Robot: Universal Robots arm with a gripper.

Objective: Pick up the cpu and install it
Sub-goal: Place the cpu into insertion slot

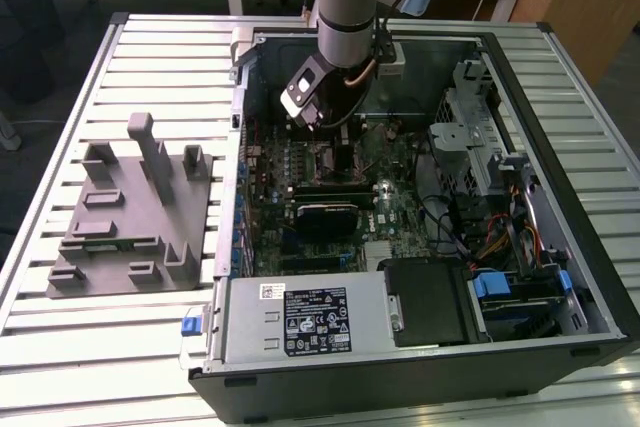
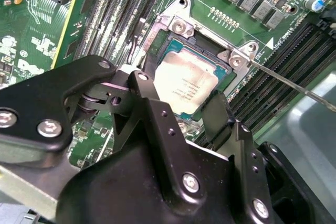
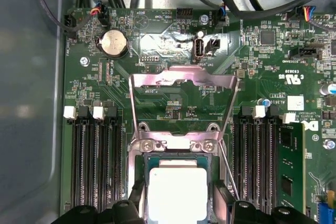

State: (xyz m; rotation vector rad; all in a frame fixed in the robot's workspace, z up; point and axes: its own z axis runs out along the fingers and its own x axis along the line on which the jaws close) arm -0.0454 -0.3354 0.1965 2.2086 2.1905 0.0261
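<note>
The faintly printed cpu (image 2: 186,83) sits at the socket (image 2: 180,25), under the gripper (image 2: 181,94).

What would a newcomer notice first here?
The pale cpu at the open socket, the gripper straddling it, in the first wrist view. The socket's metal plate is swung open beside it. In the exterior view the arm reaches into the open case, a grey fixture on that view's left.

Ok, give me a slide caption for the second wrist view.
Claw at the cpu, which lies within the socket frame on the green motherboard.
</note>
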